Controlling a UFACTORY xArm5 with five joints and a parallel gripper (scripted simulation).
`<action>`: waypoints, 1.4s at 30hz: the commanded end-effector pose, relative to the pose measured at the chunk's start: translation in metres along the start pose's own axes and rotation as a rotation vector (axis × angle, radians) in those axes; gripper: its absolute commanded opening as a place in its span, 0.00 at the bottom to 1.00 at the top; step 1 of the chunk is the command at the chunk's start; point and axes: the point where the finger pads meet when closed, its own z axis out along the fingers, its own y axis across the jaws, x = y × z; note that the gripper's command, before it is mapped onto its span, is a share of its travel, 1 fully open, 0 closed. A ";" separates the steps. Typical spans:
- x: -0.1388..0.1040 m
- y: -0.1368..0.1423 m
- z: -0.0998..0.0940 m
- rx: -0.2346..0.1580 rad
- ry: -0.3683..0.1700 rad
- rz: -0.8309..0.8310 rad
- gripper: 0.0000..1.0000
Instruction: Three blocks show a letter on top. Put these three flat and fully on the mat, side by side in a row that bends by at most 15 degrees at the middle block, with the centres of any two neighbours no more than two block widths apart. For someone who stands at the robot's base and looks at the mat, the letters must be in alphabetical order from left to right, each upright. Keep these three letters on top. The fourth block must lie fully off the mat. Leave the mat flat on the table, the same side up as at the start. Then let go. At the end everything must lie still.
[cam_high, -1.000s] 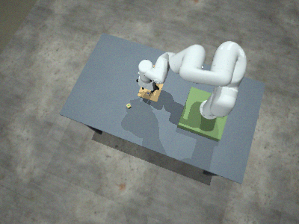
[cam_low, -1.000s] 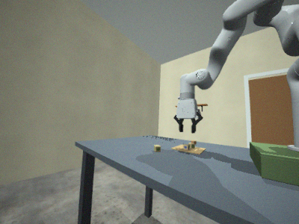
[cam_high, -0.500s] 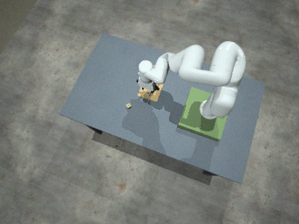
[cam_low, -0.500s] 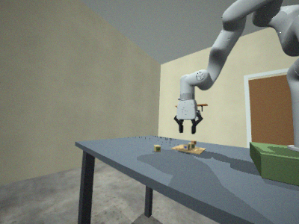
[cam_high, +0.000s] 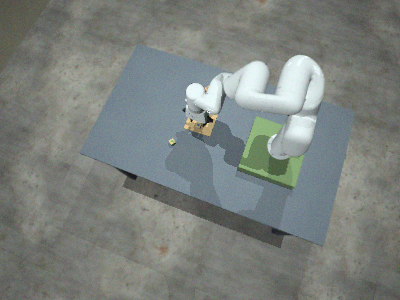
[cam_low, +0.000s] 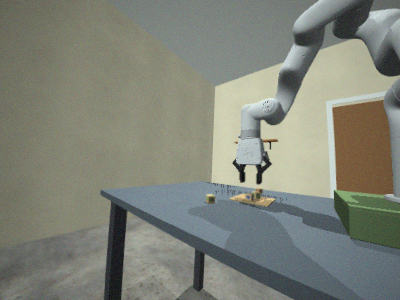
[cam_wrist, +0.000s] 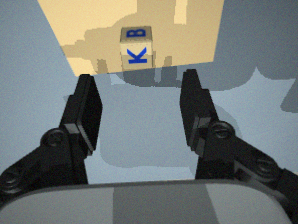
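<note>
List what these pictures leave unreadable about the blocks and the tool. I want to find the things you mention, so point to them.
- Lone block (cam_high: 172, 142) (cam_low: 210, 199): its top mark is too small in the top and exterior views; it is outside the wrist view.
- Mat (cam_high: 201, 131) (cam_low: 240, 199) (cam_wrist: 100, 20): the tool (cam_high: 200, 125) (cam_low: 250, 181) (cam_wrist: 139, 88) and arm cover part from above; the wrist view's top edge cuts it.

Dim, grainy pics w/ hard-edged tabletop shadows.
</note>
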 end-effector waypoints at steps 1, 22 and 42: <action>0.000 -0.002 0.003 0.004 0.000 0.000 0.63; 0.000 -0.002 0.027 0.004 0.000 0.000 0.63; 0.000 -0.002 0.029 0.004 0.000 0.000 0.63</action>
